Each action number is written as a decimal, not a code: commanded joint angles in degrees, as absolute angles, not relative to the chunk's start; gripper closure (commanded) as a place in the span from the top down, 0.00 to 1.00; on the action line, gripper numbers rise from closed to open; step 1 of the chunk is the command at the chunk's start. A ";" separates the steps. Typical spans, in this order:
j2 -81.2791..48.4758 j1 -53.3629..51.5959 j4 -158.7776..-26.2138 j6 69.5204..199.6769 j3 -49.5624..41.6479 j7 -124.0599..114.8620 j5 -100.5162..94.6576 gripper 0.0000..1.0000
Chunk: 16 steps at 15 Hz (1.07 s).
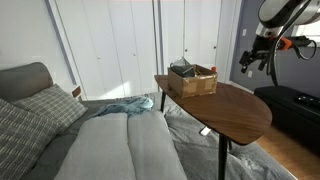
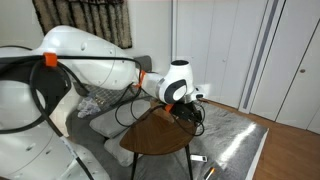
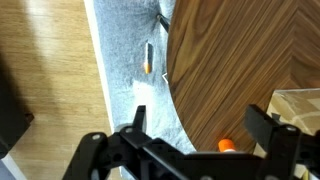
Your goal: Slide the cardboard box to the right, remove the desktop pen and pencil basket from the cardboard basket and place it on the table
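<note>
The cardboard box (image 1: 193, 81) stands on the far left part of the table (image 1: 235, 112). The dark pen and pencil basket (image 1: 182, 68) stands upright inside it among other items. My gripper (image 1: 252, 64) hangs in the air to the right of the box, apart from it. In the wrist view my gripper (image 3: 200, 128) is open and empty over the table's rounded edge (image 3: 240, 50), with a pale corner of the box (image 3: 302, 102) at the right. In an exterior view my gripper (image 2: 186, 107) is above the table (image 2: 155, 138) and hides the box.
A grey couch (image 1: 110, 145) with a blue cloth (image 1: 120, 107) lies left of the table. A grey rug (image 3: 130, 60) with a pen (image 3: 148, 58) lies below the table's edge. A small orange thing (image 3: 227, 145) shows under my gripper. A dark bench (image 1: 295, 105) stands at the right.
</note>
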<state>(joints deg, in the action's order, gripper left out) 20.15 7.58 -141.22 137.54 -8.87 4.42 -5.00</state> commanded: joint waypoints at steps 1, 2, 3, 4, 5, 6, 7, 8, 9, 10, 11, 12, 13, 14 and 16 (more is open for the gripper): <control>20.59 7.52 -139.58 137.47 -9.03 3.62 -2.41 1.00; 20.52 6.96 -137.79 136.19 -9.10 2.99 -0.47 1.00; 20.08 6.62 -136.44 135.94 -8.78 2.57 0.42 1.00; 19.35 5.84 -134.74 134.87 -8.13 2.85 1.11 1.00; 19.28 4.62 -133.49 132.56 -8.03 4.69 2.42 1.00; 19.66 3.19 -132.57 130.39 -7.87 6.87 3.65 1.00; 19.64 2.00 -131.43 128.20 -7.62 8.23 4.78 1.00; 19.30 1.16 -130.33 126.67 -7.21 8.65 5.35 1.00; 18.40 0.29 -129.30 126.27 -7.04 8.68 6.67 1.00; 17.29 -0.41 -128.48 126.10 -7.15 8.79 8.18 1.00; 16.04 -0.58 -127.81 125.46 -7.28 7.83 9.50 1.00; 15.65 -0.26 -127.63 124.79 -7.53 7.06 10.23 1.00; 18.40 0.27 -130.08 126.72 -6.36 6.96 7.83 1.00; 17.53 0.33 -129.73 126.51 -6.44 6.96 8.43 1.00; 16.29 0.48 -129.24 126.50 -6.66 6.96 8.82 1.00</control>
<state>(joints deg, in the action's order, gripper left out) 16.32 -0.39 -129.32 126.63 -7.46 6.75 8.54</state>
